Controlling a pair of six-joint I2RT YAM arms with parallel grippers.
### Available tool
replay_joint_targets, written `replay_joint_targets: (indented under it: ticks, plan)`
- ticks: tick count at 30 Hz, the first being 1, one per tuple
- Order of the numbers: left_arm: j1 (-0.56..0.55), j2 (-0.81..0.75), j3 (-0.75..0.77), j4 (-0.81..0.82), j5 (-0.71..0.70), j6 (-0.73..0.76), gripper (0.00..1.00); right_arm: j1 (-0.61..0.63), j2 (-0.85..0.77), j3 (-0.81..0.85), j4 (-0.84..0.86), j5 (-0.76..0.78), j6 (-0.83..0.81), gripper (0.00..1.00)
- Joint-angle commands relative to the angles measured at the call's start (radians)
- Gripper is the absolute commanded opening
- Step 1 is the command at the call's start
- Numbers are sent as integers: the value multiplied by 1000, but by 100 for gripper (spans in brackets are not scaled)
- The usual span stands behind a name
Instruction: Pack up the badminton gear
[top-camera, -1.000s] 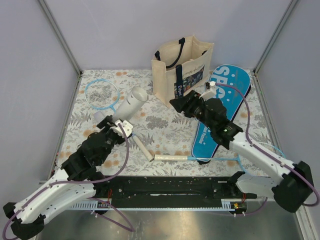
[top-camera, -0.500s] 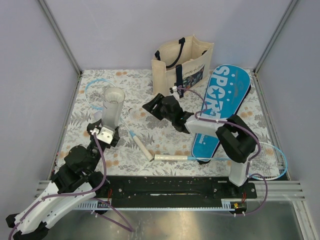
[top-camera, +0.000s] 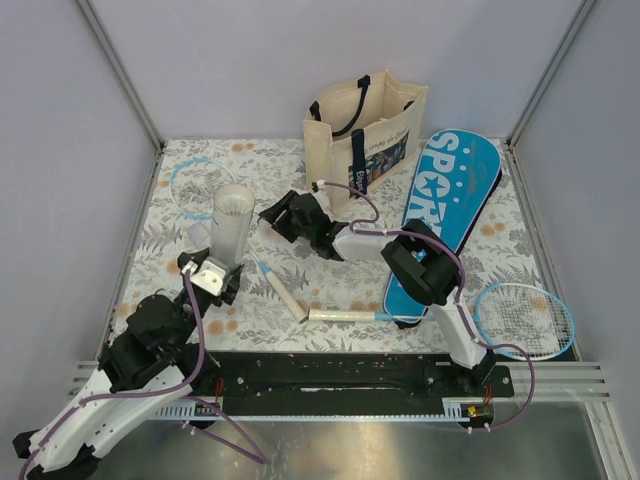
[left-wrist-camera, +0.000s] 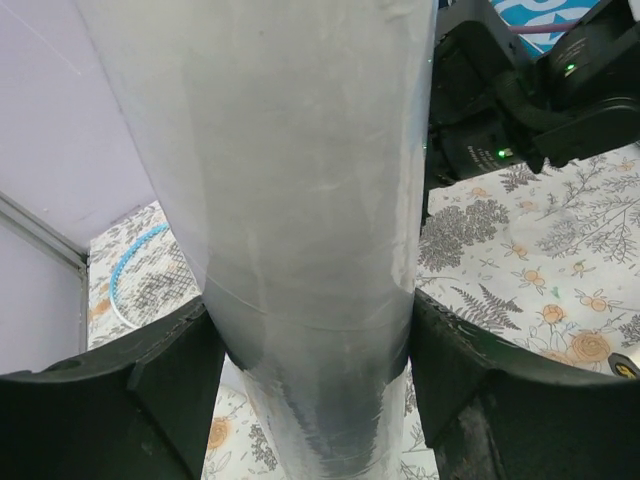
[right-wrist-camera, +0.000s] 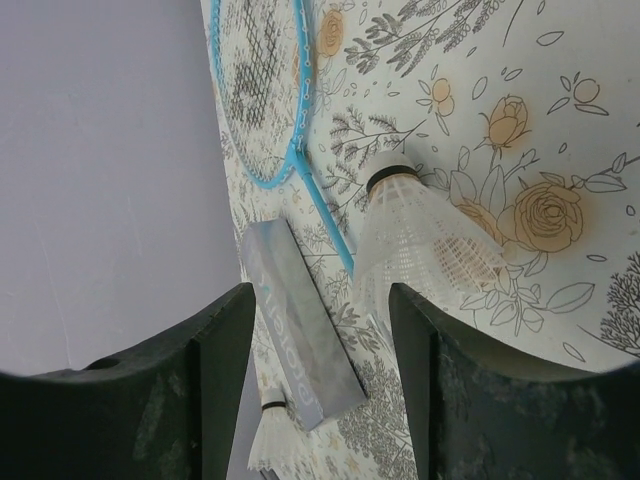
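Your left gripper (top-camera: 213, 268) clamps the long white tube (top-camera: 230, 222) upright near the mat's (top-camera: 330, 275) left side; you can't see inside the tube. Your right gripper (top-camera: 270, 214) hangs with jaws apart over a shuttlecock (right-wrist-camera: 420, 235). The blue case (top-camera: 445, 210) lies flat at right.

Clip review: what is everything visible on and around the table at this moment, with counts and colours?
rackets: two, light blue with white handles; one head far left, the other near right.
tube: one, translucent white, upright at left.
case: one, blue with white lettering, lying right of centre.
shuttlecocks: two seen, white, by the far-left racket.
tote bag: one, cream with navy straps, standing at the far edge.
floral cloth: one, cream print, covering the table.
left gripper: black, closed on the tube.
right gripper: black, open, facing a shuttlecock.
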Motion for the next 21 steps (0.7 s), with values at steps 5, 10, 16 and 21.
replay_joint_targets:
  ticks: [5,10,16,21]
  plan:
    - [-1,-48,86,-16,15,-31,44,11,94,191,-120,66,59,64]
    - [0,-63,62,-23,9,-45,44,10,97,185,-165,91,79,49]
    - [-1,-57,46,-26,20,-57,44,-9,36,83,-106,134,22,20]
    - [0,-48,46,-26,35,-59,44,-58,-47,-46,17,68,-62,1]
